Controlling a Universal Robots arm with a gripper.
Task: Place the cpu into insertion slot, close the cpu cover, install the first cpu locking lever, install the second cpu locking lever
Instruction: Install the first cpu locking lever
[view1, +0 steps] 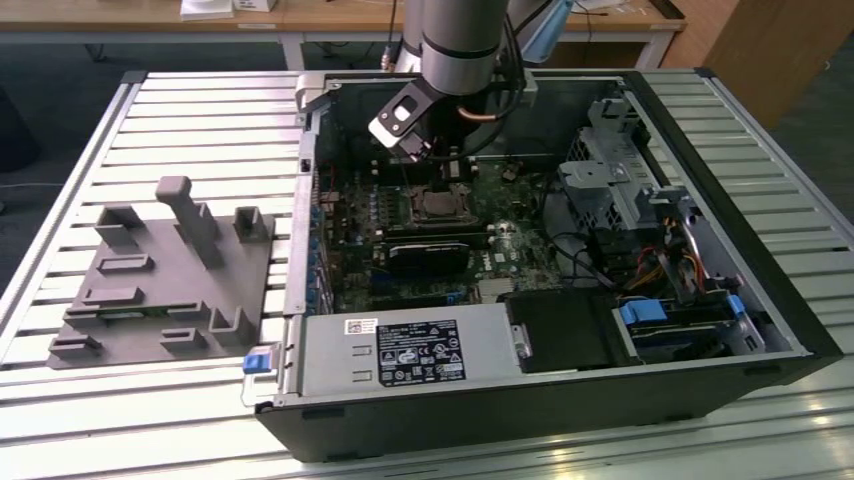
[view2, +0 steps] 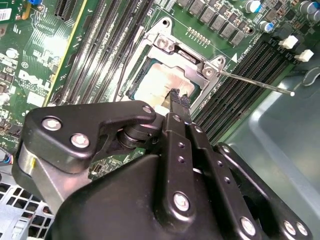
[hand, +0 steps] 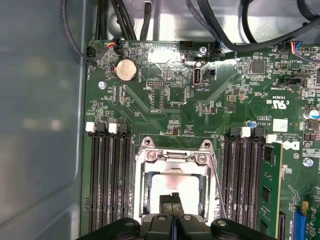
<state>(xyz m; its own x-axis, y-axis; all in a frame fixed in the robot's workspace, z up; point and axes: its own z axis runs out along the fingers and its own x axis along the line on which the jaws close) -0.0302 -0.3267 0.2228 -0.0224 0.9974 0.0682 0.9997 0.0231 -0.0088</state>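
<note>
Now closed tool (hand: 172, 202) overhangs cpu (hand: 167, 182) on white-printed motherboard (hand: 165, 115).

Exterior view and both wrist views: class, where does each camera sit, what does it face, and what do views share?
Exterior view: off the arm, looking down into the open computer case; arm and gripper show.
First wrist view: on the wrist, facing the motherboard squarely; fingertips show.
Second wrist view: on the wrist, facing it obliquely; gripper body shows.
Shared: cpu in both wrist views.
</note>
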